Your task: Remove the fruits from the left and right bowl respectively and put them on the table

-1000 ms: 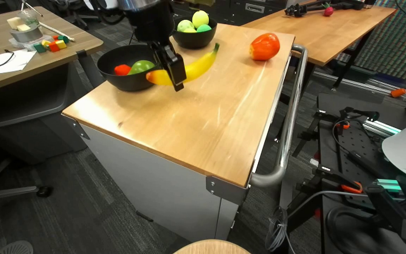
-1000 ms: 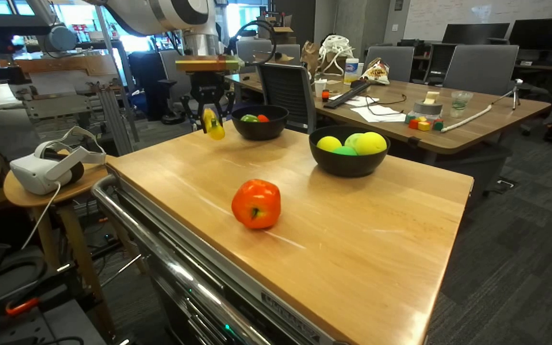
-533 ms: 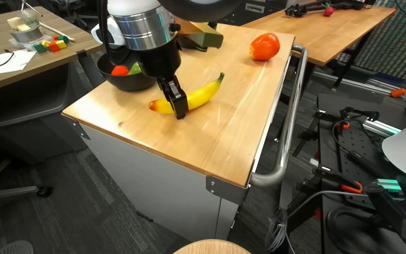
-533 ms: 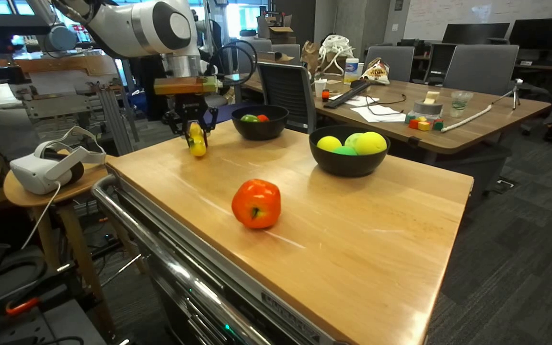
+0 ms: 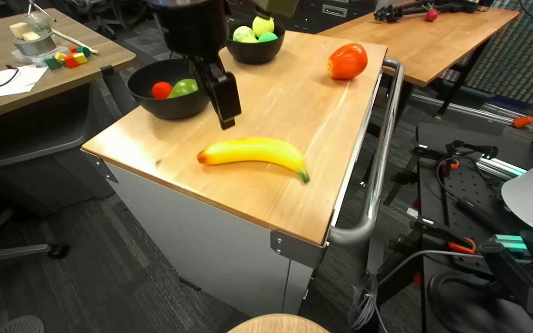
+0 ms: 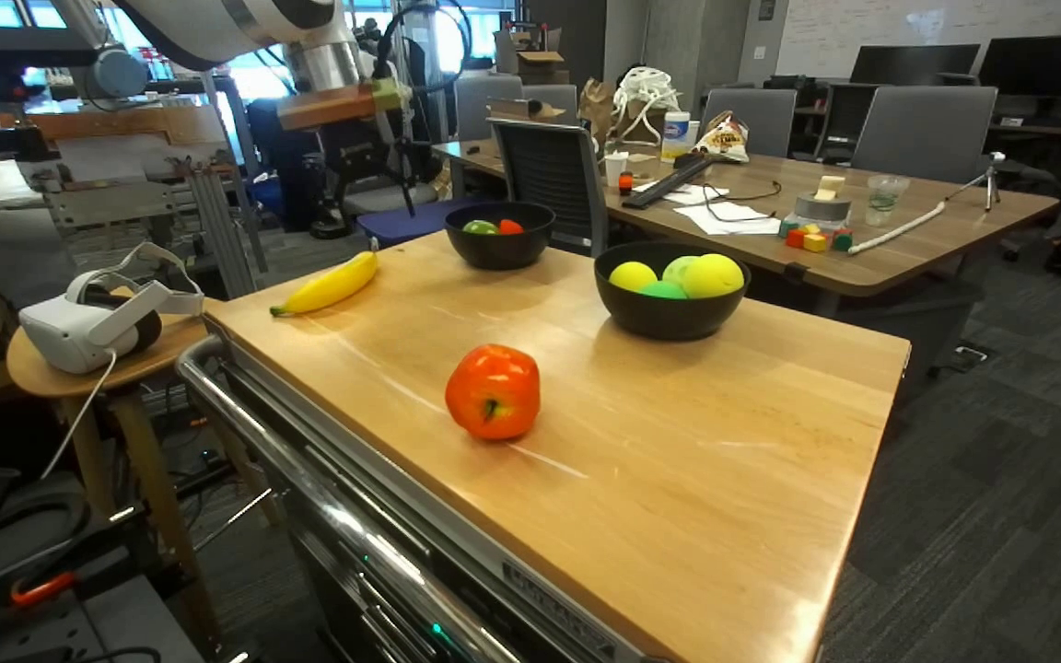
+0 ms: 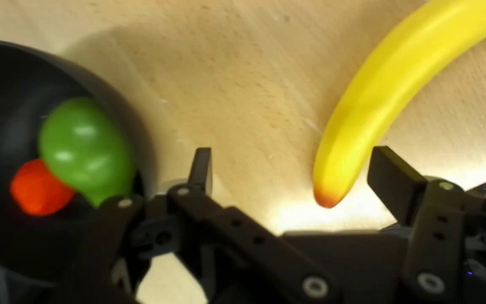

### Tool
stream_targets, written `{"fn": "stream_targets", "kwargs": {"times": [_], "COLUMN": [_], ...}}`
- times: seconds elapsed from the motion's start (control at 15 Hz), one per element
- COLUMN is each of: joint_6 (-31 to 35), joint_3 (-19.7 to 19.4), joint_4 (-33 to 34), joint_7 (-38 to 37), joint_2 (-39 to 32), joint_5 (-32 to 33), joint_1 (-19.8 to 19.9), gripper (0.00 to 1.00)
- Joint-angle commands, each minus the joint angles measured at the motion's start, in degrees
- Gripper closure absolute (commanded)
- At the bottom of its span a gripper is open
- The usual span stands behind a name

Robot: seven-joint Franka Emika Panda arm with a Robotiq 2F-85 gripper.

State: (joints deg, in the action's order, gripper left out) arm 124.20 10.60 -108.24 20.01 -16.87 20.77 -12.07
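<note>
**One banana on the worktop, my fingers spread and apart from it**

My fingers stand wide apart above the worktop. In the wrist view, pale wood and the banana's reddish-brown tip show through the gap between them.

The banana lies on its side near one end of the worktop, its green stem end towards the edge with the metal rail, its tip pointing away from that edge. In an exterior view, a strip of wood shows between the fruit and my fingers.

Close to me stands a black bowl. It holds a green oval fruit and a small red fruit, side by side. My fingers cover part of this bowl in the wrist view; in an exterior view I see a gap between it and them.

A neighbouring bowl, also black, stands on the same worktop, heaped with round fruits in yellow and green; four show in both exterior views.

A larger orange-red fruit sits on the worktop towards the rail side, well apart from the banana.

Beside the worktop, in an exterior view, a white headset rests on a round wooden stool; farther off, a brown desk carries coloured blocks.
</note>
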Motion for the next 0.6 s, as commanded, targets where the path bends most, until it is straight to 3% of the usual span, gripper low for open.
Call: {"fn": "stream_targets", "kwargs": {"times": [0.0,0.13,0.47,0.53], "joint_6": [-0.6,2.9,6.4,5.3], "joint_3": [-1.9,-3.6,-8.4,-7.2], "joint_4": [-0.4,2.1,7.3,4.4], "joint_7": [-2.2,-5.3,-17.9,-13.0], "joint_2": [6.7,5.9,-0.3,2.7], "joint_5": [9.3,14.1,16.7,15.1], "joint_1": [-0.6,0.9,3.6,3.5], "gripper": [0.00,0.00,0.00,0.00]}}
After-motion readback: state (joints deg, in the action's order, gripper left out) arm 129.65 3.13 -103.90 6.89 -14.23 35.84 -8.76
